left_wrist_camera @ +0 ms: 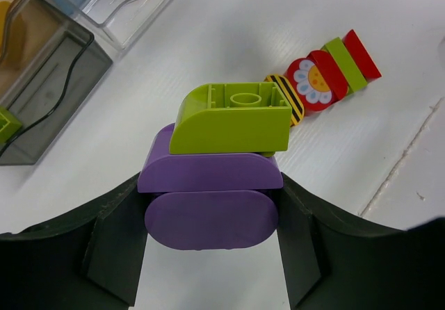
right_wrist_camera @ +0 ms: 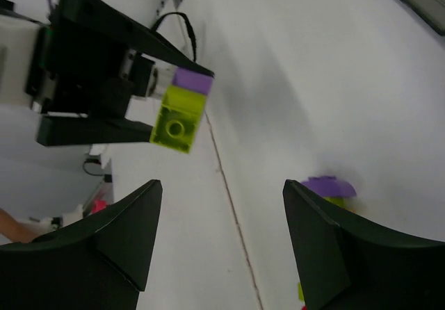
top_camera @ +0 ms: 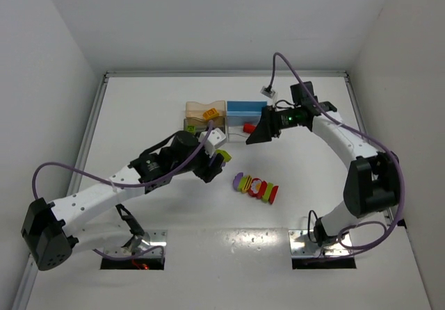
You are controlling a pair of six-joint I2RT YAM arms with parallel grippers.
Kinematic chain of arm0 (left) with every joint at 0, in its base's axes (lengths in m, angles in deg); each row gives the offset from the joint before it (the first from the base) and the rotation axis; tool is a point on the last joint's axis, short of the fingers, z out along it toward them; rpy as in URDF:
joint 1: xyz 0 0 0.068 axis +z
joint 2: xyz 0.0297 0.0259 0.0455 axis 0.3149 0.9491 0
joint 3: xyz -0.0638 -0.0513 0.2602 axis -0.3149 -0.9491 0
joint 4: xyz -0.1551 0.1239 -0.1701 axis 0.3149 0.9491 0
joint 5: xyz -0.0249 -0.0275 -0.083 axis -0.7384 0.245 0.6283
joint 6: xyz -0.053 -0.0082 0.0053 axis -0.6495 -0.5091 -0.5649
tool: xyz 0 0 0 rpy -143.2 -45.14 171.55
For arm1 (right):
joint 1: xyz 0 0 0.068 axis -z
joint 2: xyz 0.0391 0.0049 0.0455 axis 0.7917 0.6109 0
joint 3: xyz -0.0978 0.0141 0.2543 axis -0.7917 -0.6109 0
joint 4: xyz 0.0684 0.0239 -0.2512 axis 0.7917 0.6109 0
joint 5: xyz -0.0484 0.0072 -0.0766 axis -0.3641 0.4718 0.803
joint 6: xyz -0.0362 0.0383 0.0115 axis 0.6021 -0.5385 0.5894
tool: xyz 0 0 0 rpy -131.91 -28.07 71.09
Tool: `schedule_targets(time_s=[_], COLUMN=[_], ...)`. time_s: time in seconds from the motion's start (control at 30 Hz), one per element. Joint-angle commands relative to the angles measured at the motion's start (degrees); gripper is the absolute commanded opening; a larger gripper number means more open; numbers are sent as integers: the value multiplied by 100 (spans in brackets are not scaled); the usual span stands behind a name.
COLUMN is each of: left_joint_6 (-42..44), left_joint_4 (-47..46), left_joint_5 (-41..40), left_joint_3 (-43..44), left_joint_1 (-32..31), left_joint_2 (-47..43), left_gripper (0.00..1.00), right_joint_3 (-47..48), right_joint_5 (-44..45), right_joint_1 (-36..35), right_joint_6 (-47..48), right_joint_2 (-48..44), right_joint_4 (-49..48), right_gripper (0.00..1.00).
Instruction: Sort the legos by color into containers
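Observation:
My left gripper (left_wrist_camera: pixel 211 219) is shut on a purple lego (left_wrist_camera: pixel 211 185) with a lime green lego (left_wrist_camera: pixel 233 119) stuck to it, held above the table (top_camera: pixel 217 158). A joined row of legos (top_camera: pixel 256 187), purple, yellow, red and green, lies on the table right of it. My right gripper (top_camera: pixel 256 135) is open and empty beside the clear bin (top_camera: pixel 240 131), which holds a red lego (top_camera: pixel 248 126). The tan bin (top_camera: pixel 201 107) holds an orange piece (top_camera: pixel 211 114). The blue bin (top_camera: pixel 247 107) and the dark grey bin (left_wrist_camera: pixel 42 94) complete the cluster.
The four bins stand together at the table's middle back. A green piece (left_wrist_camera: pixel 5 124) lies in the dark grey bin. White walls enclose the table on three sides. A purple cable (top_camera: pixel 278 63) loops above the right arm.

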Motion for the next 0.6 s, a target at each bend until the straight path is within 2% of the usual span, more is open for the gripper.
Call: schedule_targets(time_s=[0.0, 0.07, 0.37, 0.57], left_joint_6=[231, 231, 231, 231], left_joint_4=[-144, -144, -249, -364], left_joint_5=[224, 225, 172, 119], left_joint_3=[-29, 24, 322, 384], left_joint_1=[-51, -51, -51, -103], left_joint_2=[-58, -58, 328, 381], left_gripper=[3, 3, 3, 3], right_joint_3=[545, 677, 915, 915], right_joint_5=[-594, -541, 803, 857], right_joint_1=[-268, -391, -901, -1086], right_joint_6=[-856, -857, -470, -408], right_joint_2=[155, 235, 525, 649], right_joint_4=[-738, -676, -44, 71], right_gripper=[71, 71, 72, 72])
